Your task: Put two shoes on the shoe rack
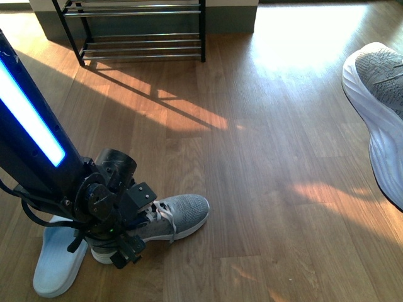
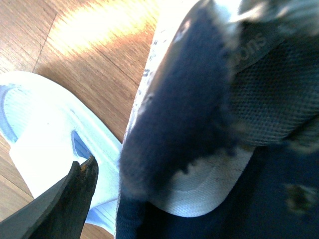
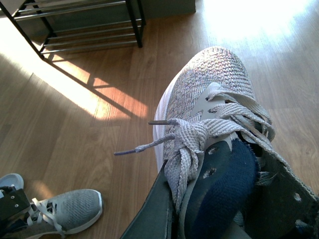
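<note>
A long light strip [image 1: 28, 113] is glowing white with a blue edge along the dark navy left arm [image 1: 70, 171]. Just past the strip's lower end a round black motor housing [image 1: 116, 165] is showing, with black cables [image 1: 38, 217] looping beneath. Beyond that, the left gripper [image 1: 123, 248] is looking black and boxy, with small screws dotting it. Its finger [image 2: 75, 199] is showing charcoal, scuffed brown at the tip.
</note>
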`<control>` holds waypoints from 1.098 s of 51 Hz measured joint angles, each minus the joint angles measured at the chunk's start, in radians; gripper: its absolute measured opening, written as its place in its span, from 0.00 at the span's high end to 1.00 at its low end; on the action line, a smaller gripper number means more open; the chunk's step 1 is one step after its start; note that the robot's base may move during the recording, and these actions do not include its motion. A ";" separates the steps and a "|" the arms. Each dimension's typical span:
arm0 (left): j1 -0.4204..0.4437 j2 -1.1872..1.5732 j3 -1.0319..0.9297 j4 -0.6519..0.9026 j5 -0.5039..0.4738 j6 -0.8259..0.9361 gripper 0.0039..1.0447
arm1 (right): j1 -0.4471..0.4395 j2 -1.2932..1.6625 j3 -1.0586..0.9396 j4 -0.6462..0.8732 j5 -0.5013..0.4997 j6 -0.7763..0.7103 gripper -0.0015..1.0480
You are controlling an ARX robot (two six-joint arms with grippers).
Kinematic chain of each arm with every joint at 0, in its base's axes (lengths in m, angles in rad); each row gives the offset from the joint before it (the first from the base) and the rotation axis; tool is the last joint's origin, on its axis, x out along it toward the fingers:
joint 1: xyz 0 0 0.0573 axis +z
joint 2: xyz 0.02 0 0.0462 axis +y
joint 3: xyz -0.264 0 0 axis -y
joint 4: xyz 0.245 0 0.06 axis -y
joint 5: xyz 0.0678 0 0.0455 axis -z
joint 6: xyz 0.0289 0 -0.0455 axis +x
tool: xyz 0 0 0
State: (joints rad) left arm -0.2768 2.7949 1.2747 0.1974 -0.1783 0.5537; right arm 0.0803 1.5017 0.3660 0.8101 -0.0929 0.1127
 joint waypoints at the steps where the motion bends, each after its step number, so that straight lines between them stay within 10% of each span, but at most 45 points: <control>1: 0.000 0.001 0.000 0.000 0.006 0.000 0.19 | 0.000 0.000 0.000 0.000 0.000 0.000 0.99; 24: -0.004 0.006 -0.011 0.035 0.023 -0.043 0.74 | 0.000 0.000 0.000 0.000 0.000 0.000 0.99; 27: 0.024 -0.022 -0.051 0.143 0.013 -0.185 0.99 | 0.000 0.000 0.000 0.000 0.000 0.000 0.99; 56: 0.105 -0.893 -0.610 0.369 -0.087 -0.301 0.99 | 0.000 0.000 0.000 0.000 0.000 0.000 0.99</control>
State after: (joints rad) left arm -0.1715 1.9015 0.6643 0.5667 -0.2657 0.2531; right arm 0.0803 1.5017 0.3660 0.8101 -0.0929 0.1127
